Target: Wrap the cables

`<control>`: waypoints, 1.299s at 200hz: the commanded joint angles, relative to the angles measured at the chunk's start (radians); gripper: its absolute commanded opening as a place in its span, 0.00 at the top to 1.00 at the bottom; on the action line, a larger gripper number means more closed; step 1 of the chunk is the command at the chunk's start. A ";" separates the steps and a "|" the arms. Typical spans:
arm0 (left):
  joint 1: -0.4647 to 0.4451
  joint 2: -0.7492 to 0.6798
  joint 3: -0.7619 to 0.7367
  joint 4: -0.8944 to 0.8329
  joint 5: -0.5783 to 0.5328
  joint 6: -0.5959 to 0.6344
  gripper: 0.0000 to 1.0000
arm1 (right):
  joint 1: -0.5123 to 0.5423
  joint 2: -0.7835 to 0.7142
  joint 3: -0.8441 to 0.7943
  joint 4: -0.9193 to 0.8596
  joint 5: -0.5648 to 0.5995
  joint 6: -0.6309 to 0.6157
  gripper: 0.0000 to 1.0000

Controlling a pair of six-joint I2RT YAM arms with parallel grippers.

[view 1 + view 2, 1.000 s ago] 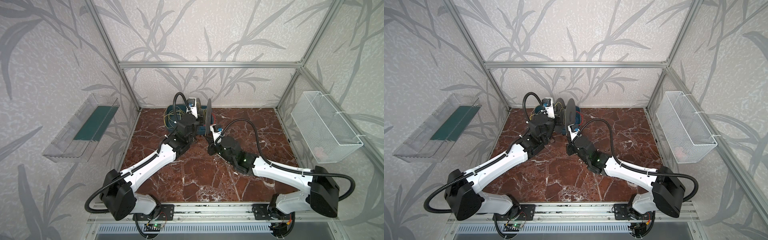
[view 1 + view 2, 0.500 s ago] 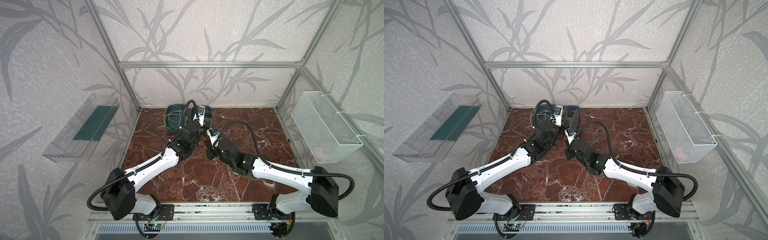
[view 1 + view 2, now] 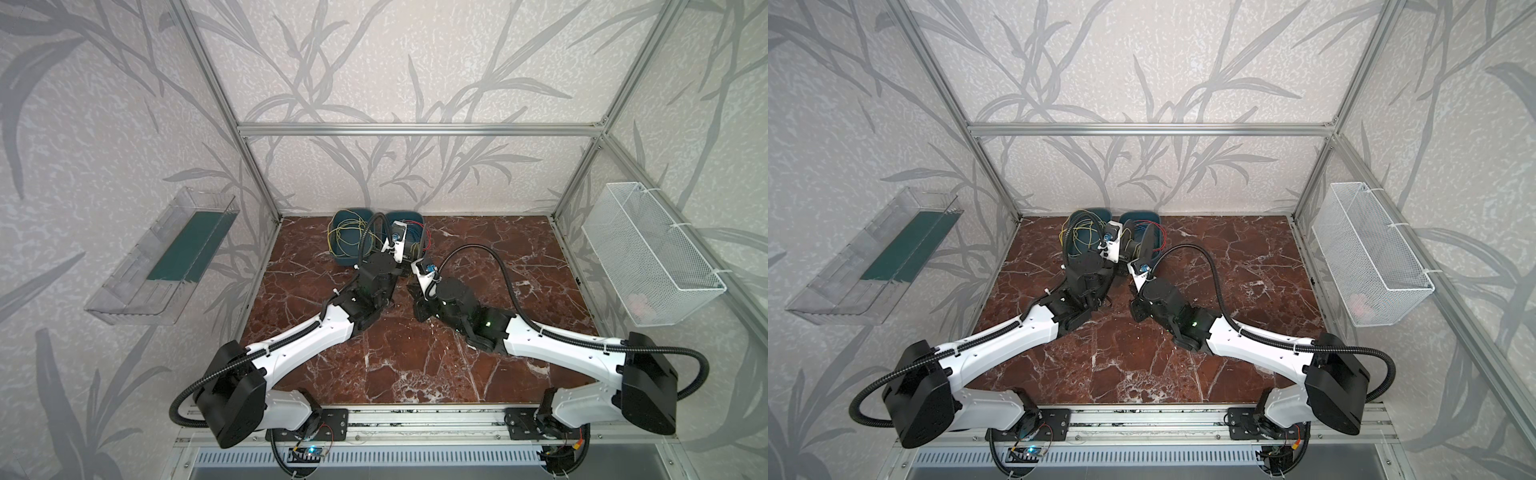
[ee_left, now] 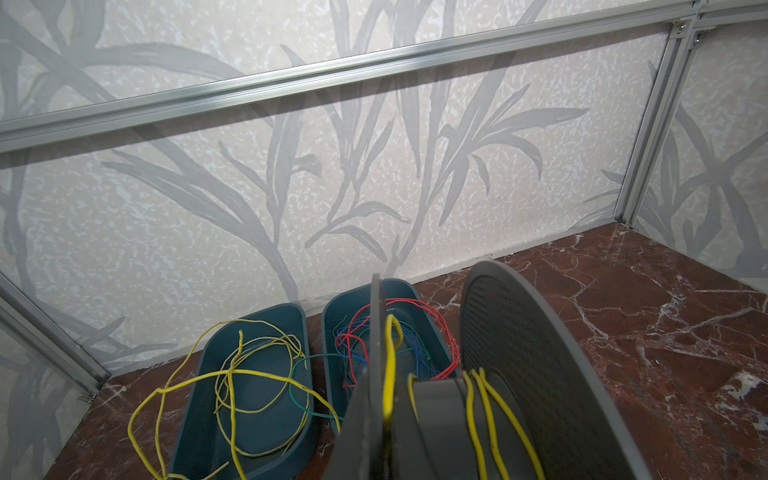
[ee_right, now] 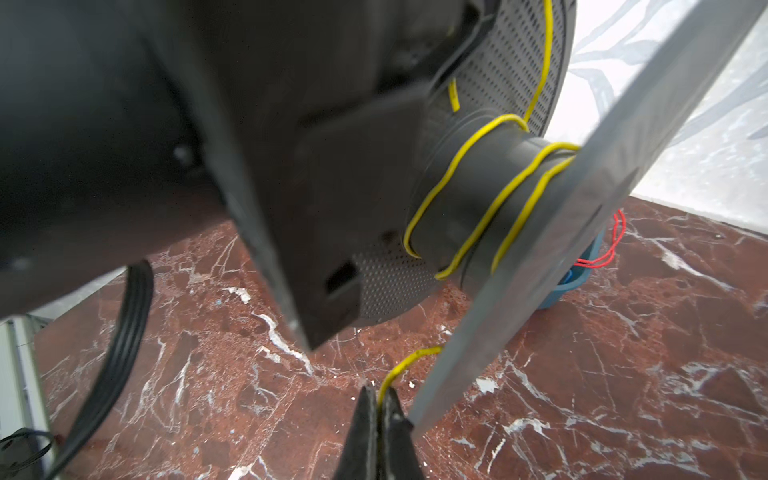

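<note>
**Entry: cable winding, in progress**

- Step in hand: laying the long, thin yellow insulated cable (image 4: 388, 365) onto the grey plastic spool (image 4: 540, 353), which has perforated round flanges. Three turns sit on the core, so the winding looks to be at an early stage
- State, left gripper (image 4: 390, 440): almost fully closed and, as far as the wrist views show, clamped on one flange, holding the spool with its flanges upright. Whether the spool touches the red-brown marble tabletop (image 3: 415, 365) cannot be told
- State, right gripper (image 5: 379, 409): jaws fully together, pinching the yellow strand just beside the rim of the other flange, low over the tabletop
- Cable location: part is on the core and one strand runs down to the right pincer. The rest lies in loose loops in and over the dark teal oblong plastic tray (image 4: 199, 415) nearer the left wall, spilling onto the tabletop
- Next move calls for: carrying the pinched strand round the core between the flanges. It should stay taut and clear of the rims, with the slack free to feed from the tray without snagging
- Count:
  - spool 1, with flanges 2
  - trays 2, the second tray (image 4: 403, 293) holding red, blue and green wires
  - grippers 2
  - clear plastic wall shelf (image 3: 166, 266) 1
  - white wire-mesh wall basket (image 3: 648, 266) 1
  - separate yellow lengths: cannot be told
</note>
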 commanded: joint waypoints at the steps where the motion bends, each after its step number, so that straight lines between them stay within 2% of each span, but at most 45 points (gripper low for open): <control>1: -0.018 -0.034 -0.071 0.033 0.065 0.097 1.00 | -0.019 -0.058 0.040 0.101 -0.078 0.021 1.00; 33: -0.036 -0.052 -0.099 0.043 0.112 0.098 1.00 | -0.019 -0.037 0.005 0.122 -0.160 0.068 1.00; 59: -0.050 -0.066 -0.132 0.067 0.136 0.088 1.00 | -0.020 -0.066 -0.042 0.148 -0.110 0.084 1.00; 130: -0.098 -0.089 -0.162 0.057 0.152 0.135 1.00 | -0.030 -0.079 -0.018 0.088 -0.006 0.062 1.00; 152: -0.106 -0.095 -0.164 0.053 0.126 0.139 1.00 | -0.030 -0.071 -0.019 0.087 -0.015 0.062 1.00; 182: -0.109 -0.108 -0.156 0.082 0.053 0.130 1.00 | -0.030 -0.044 -0.006 0.032 -0.107 0.062 1.00; 225: -0.110 -0.130 -0.219 0.240 0.109 0.132 1.00 | -0.027 -0.020 -0.082 0.081 -0.148 0.083 1.00; 241: -0.112 -0.122 -0.282 0.332 0.173 0.121 1.00 | -0.026 -0.014 -0.100 0.089 -0.164 0.099 1.00; 260: -0.125 -0.106 -0.336 0.408 0.167 0.092 1.00 | -0.025 -0.005 -0.115 0.087 -0.162 0.109 0.99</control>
